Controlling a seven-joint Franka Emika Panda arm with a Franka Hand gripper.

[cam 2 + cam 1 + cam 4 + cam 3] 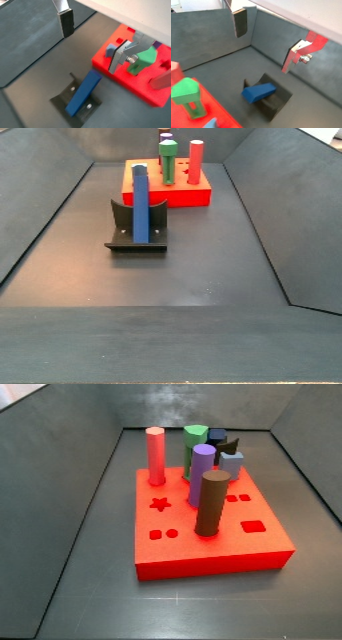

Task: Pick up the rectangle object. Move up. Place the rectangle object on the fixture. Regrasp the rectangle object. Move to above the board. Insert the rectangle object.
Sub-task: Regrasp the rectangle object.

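Observation:
The rectangle object (140,200), a long dark blue bar, leans on the dark fixture (134,240) in front of the board (201,196). Both wrist views look down on it: the rectangle object (259,92) (85,93) lies on the fixture (278,102) (67,97). My gripper (266,45) (91,46) hangs open above it and apart from it, with only floor between its fingers (240,22) (65,22). The red board (123,75) (211,107) lies to one side of the fixture. The gripper does not show in either side view.
Tall pegs stand on the board (214,549): a pink one (155,456), a purple one (202,469), a brown one (211,502) and a green one (188,95). A small pale blue block (109,50) sits on the board. Grey walls enclose the floor (201,278).

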